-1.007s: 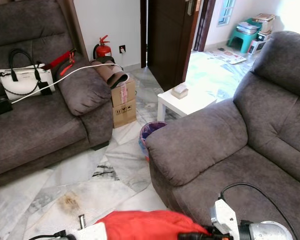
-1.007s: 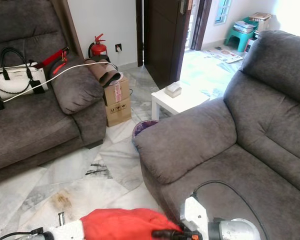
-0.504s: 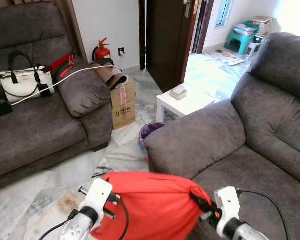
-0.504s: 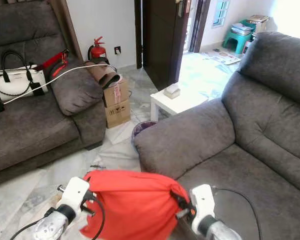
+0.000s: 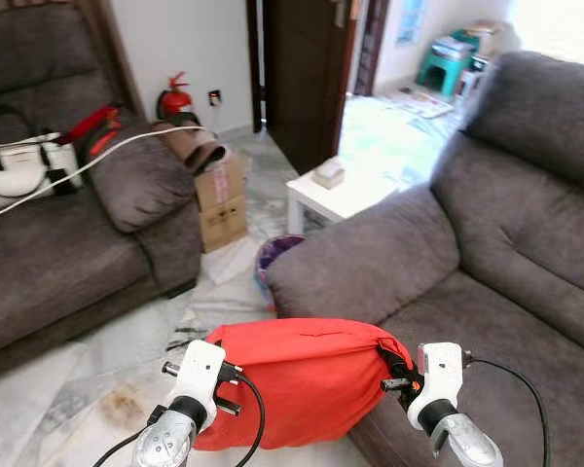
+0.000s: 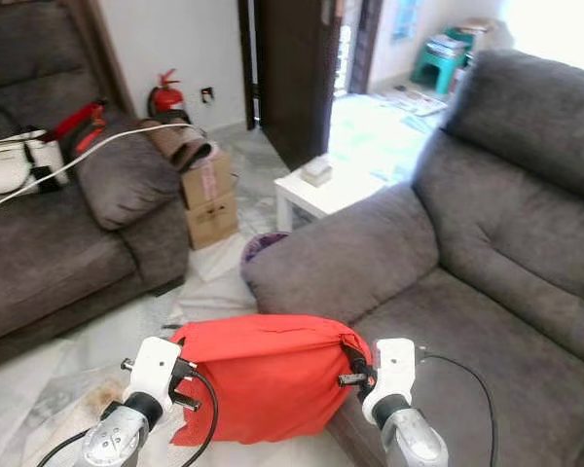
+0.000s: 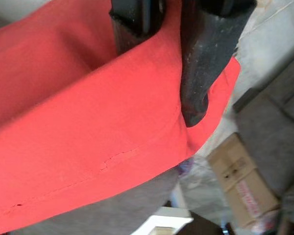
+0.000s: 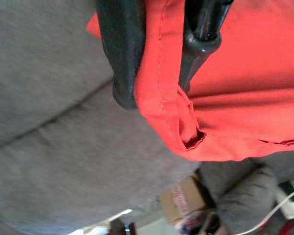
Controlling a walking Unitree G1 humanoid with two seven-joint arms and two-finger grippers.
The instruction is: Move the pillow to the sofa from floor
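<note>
A red pillow (image 5: pixel 307 379) hangs in the air between my two grippers, low in front of me, over the floor beside the grey sofa (image 5: pixel 487 253) on my right. My left gripper (image 5: pixel 236 375) is shut on the pillow's left edge. My right gripper (image 5: pixel 395 372) is shut on its right corner, just above the sofa seat's front edge. In the left wrist view the black fingers (image 7: pixel 198 73) pinch red cloth (image 7: pixel 78 127). In the right wrist view the fingers (image 8: pixel 125 58) clamp a seamed red edge (image 8: pixel 225 98) over grey upholstery.
A second grey sofa (image 5: pixel 68 243) on the left holds a white handbag (image 5: pixel 19 170) and a white cable. Between the sofas stand a cardboard box (image 5: pixel 221 199), a small white table (image 5: pixel 336 195) and a purple bin (image 5: pixel 273 255). A fire extinguisher (image 5: pixel 173 97) stands by the dark door.
Both grippers have moved the pillow forward from the bottom of the picture, still low beside the right sofa. The camera has shifted a little as well.
</note>
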